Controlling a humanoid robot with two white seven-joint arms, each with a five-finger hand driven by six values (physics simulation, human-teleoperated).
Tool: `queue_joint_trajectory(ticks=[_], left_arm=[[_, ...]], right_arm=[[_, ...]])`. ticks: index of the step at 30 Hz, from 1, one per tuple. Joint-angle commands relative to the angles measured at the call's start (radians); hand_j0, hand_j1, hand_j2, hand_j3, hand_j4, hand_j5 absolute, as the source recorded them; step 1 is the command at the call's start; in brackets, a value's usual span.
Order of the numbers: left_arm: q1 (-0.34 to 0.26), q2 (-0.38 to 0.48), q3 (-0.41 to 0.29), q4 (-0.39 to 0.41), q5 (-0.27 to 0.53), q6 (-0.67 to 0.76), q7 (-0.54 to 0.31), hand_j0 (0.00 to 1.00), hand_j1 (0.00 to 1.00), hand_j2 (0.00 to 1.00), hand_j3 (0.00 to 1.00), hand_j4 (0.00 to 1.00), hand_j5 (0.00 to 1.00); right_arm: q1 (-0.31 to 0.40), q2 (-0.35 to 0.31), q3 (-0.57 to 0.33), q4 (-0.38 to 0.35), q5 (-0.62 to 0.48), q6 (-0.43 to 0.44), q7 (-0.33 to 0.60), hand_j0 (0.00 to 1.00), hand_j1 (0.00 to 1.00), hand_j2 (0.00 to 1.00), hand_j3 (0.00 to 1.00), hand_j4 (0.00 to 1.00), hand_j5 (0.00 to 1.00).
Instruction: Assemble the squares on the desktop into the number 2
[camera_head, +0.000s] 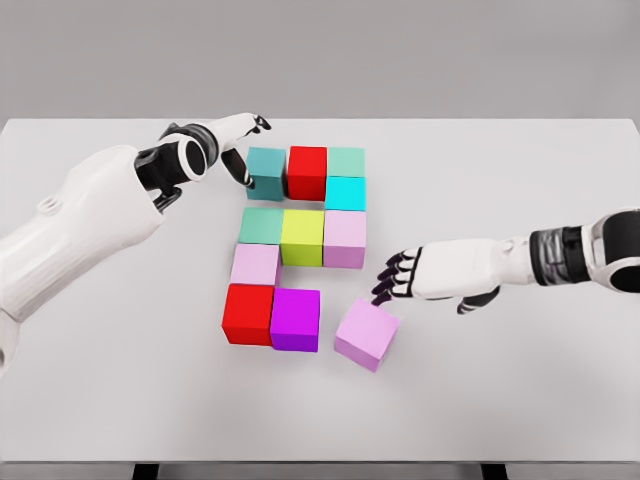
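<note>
On the tabletop (100, 400) the cubes already trace most of a 2; the last pink cube (366, 333) lies skewed beside the magenta cube (296, 319), touched by the right hand (400, 278), fingers loosely curled, gripping nothing. The left hand (236, 150), open, steadies the teal cube (266, 172)

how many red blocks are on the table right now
2. One red block sits mid top row between the teal ones; the other red block is at the bottom left corner. None seem hidden.

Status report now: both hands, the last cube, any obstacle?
Left hand open at dark teal cube. Right hand open, fingers touching tilted pink cube, not yet aligned beside magenta cube. No obstacle.
</note>
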Motion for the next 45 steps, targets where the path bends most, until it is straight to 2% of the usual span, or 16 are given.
queue_joint_trajectory(ticks=[1, 4, 6, 8, 11, 15, 23, 27, 32, 35, 45], left_arm=[[0.0, -0.004, 0.001, 0.002, -0.004, -0.001, 0.001, 0.94, 0.94, 0.94, 0.94, 0.94, 0.94], [0.0, -0.005, 0.001, 0.008, -0.004, -0.001, 0.001, 0.94, 0.94, 0.94, 0.94, 0.94, 0.94], [0.0, -0.005, 0.001, 0.014, -0.004, -0.001, 0.001, 0.94, 0.94, 0.94, 0.94, 0.94, 0.94], [-0.002, -0.013, 0.001, 0.024, -0.004, -0.001, 0.001, 0.94, 0.94, 0.94, 0.94, 0.94, 0.94], [-0.003, -0.013, 0.001, 0.024, -0.004, -0.001, 0.001, 0.94, 0.94, 0.94, 0.94, 0.94, 0.94], [-0.003, -0.021, 0.001, 0.028, -0.004, -0.001, 0.001, 0.94, 0.94, 0.94, 0.94, 0.94, 0.94], [-0.002, -0.04, -0.001, 0.028, -0.002, -0.001, 0.001, 0.94, 0.94, 0.94, 0.94, 0.94, 0.94], [-0.003, -0.04, -0.001, 0.03, -0.004, -0.001, 0.001, 0.94, 0.94, 0.94, 0.94, 0.94, 0.94], [-0.005, -0.047, -0.001, 0.031, -0.006, -0.001, 0.001, 0.94, 0.94, 0.94, 0.94, 0.94, 0.94], [-0.005, -0.067, -0.001, 0.07, -0.012, -0.001, 0.016, 0.94, 0.94, 0.94, 0.94, 0.94, 0.94], [0.0, -0.065, -0.001, 0.059, -0.01, -0.001, 0.027, 0.94, 0.94, 0.94, 0.94, 0.94, 0.94]], right_arm=[[0.0, 0.006, 0.0, -0.018, -0.006, 0.002, 0.0, 1.0, 1.0, 1.0, 1.0, 1.0, 1.0], [-0.04, 0.004, -0.022, 0.017, -0.018, 0.002, 0.0, 1.0, 1.0, 1.0, 1.0, 1.0, 1.0], [-0.084, -0.016, -0.022, 0.051, -0.073, 0.002, 0.0, 1.0, 1.0, 1.0, 1.0, 1.0, 1.0], [-0.087, -0.063, -0.011, 0.026, -0.078, 0.002, 0.0, 1.0, 1.0, 1.0, 1.0, 1.0, 1.0], [-0.074, -0.177, 0.024, -0.078, -0.076, 0.002, 0.0, 1.0, 1.0, 1.0, 1.0, 1.0, 1.0], [-0.048, -0.244, 0.029, -0.078, -0.078, 0.002, 0.0, 1.0, 1.0, 1.0, 1.0, 1.0, 1.0], [-0.034, -0.191, 0.167, -0.078, -0.076, 0.002, 0.0, 1.0, 1.0, 1.0, 1.0, 1.0, 1.0], [-0.035, -0.163, 0.193, -0.078, -0.076, 0.002, 0.0, 1.0, 1.0, 1.0, 1.0, 1.0, 1.0], [-0.041, -0.119, 0.224, -0.078, -0.076, 0.002, 0.0, 1.0, 1.0, 1.0, 1.0, 1.0, 1.0], [-0.048, -0.111, 0.224, -0.078, -0.076, 0.002, 0.0, 1.0, 1.0, 1.0, 1.0, 1.0, 1.0], [-0.074, -0.103, 0.214, -0.072, -0.079, 0.002, 0.0, 1.0, 1.0, 1.0, 1.0, 1.0, 1.0]])
